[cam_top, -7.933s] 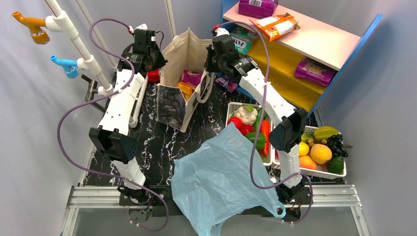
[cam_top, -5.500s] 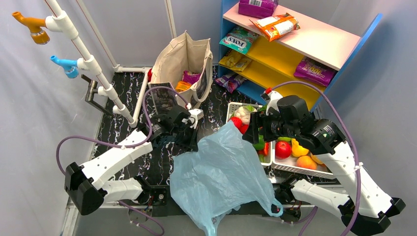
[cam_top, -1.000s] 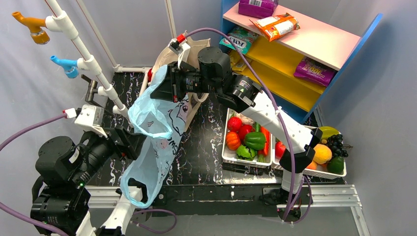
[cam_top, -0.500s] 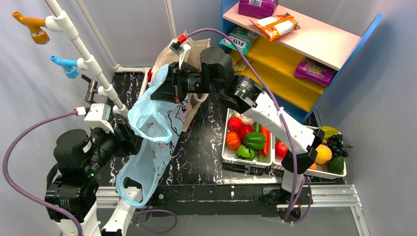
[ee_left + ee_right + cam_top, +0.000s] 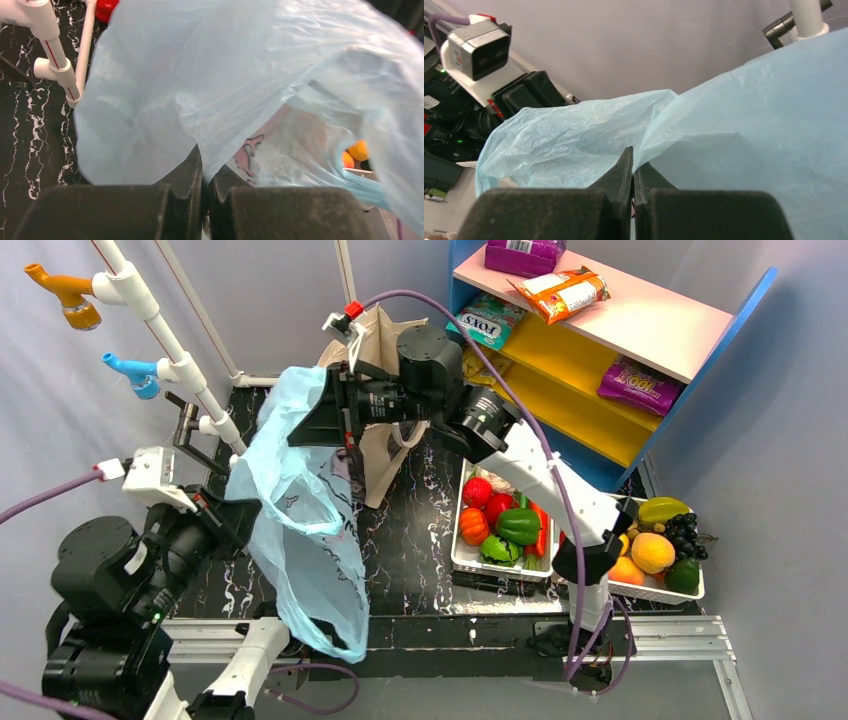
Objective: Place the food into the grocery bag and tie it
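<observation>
Lower left in the overhead view, the left gripper (image 5: 204, 162) is clamped on a fold of the light-blue grocery bag (image 5: 295, 510), which hangs in mid-air left of centre. Bare table (image 5: 420, 540) at centre offers room. The food (image 5: 500, 520) waits in baskets at right, well apart. Higher up, the right gripper (image 5: 633, 159) pinches the bag's other edge; pulling apart could tear or slip the thin film. The white pipe rack (image 5: 190, 370) and canvas tote (image 5: 380, 462) crowd it and could snag.

The right gripper's (image 5: 633, 164) black fingers press together on a fold of the thin, crinkled light-blue plastic bag (image 5: 744, 150), with a white-mounted grey box (image 5: 476, 47) and a white pipe (image 5: 808, 15) beyond it.
</observation>
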`<state>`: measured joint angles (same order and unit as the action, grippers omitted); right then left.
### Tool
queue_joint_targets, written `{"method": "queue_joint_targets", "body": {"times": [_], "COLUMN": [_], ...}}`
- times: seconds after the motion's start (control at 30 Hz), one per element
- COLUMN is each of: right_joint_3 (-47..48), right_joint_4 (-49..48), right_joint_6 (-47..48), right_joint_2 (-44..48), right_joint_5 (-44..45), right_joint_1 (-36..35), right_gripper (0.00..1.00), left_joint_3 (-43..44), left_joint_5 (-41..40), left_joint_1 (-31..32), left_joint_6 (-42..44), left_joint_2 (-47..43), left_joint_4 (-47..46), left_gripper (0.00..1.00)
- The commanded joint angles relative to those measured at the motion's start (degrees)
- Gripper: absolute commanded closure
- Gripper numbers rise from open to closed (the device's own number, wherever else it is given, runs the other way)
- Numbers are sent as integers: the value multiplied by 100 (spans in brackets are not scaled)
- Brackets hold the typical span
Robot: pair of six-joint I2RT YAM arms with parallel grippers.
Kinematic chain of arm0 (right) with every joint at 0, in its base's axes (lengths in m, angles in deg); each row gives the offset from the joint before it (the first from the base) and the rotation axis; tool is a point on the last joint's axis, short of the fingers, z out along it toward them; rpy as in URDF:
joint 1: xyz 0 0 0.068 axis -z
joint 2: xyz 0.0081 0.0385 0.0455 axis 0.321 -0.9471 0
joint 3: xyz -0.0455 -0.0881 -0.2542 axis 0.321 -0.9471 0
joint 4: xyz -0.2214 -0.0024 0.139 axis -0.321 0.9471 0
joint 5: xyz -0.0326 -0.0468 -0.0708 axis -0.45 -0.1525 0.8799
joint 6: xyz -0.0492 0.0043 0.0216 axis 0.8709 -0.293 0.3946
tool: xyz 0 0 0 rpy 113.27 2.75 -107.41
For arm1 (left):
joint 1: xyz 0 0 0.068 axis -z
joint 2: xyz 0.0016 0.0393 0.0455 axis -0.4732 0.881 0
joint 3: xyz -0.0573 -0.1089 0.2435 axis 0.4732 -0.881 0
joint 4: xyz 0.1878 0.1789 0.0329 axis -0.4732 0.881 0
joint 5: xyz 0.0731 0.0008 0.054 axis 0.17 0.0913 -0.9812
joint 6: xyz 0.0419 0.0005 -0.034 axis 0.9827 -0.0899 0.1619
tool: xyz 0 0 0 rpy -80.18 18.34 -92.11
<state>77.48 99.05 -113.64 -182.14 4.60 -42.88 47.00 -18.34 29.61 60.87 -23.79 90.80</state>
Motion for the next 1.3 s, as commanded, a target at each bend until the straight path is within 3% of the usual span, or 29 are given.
{"method": "queue_joint_targets", "body": {"times": [0.0, 0.1, 0.13, 0.17, 0.23, 0.27, 0.33, 0.43, 0.57, 0.7, 0.83, 1.03, 1.27], "right_joint_3": [707, 690, 579, 343, -145, -332, -657, -1733, -3079, -4560, -5550, -6102, -5189], "right_joint_4": [-262, -480, -530, -550, -287, 4, 637, 1592, 2319, 1241, 342, -683, -837], "right_joint_6": [-415, -940, -1139, -1323, -1350, -1037, -409, 596, 1500, 1708, 1635, 1318, 1518], "right_joint_2": [-517, -701, -716, -684, -479, -321, 75, 1097, 2416, 3438, 3926, 3786, 2970], "right_joint_5": [-693, -981, -996, -935, -622, -400, 136, 1316, 2155, 1680, 2035, 2471, 2222], "right_joint_1": [99, 294, 376, 452, 665, 775, 1051, 1513, 1518, 1388, 1017, 667, 527], "right_gripper": [99, 99, 94, 81, 39, 31, 24, 22, 20, 17, 16, 15, 13], "left_joint_3": [722, 802, 744, 612, 152, -177, -728, -1966, -3298, -3260, -3325, -3070, -3101], "left_joint_5": [-192, -201, -244, -312, -347, -325, -243, 77, 672, 438, 732, 863, 1709], "left_joint_1": [16, 17, 20, 17, 19, 16, 21, 22, 22, 29, 38, 106, 110], "left_joint_6": [-320, -758, -873, -1098, -1589, -1832, -2233, -2757, -3799, -4241, -4692, -4521, -3918], "left_joint_2": [251, 276, 275, 277, 258, 257, 262, 285, 769, 1174, 1535, 1878, 1827], "left_joint_4": [787, 836, 853, 870, 835, 784, 569, -418, -1866, -2334, -2856, -2912, -2888], "left_gripper": [100, 100, 100, 100, 100, 100, 100, 100, 100, 100, 100, 100, 100]}}
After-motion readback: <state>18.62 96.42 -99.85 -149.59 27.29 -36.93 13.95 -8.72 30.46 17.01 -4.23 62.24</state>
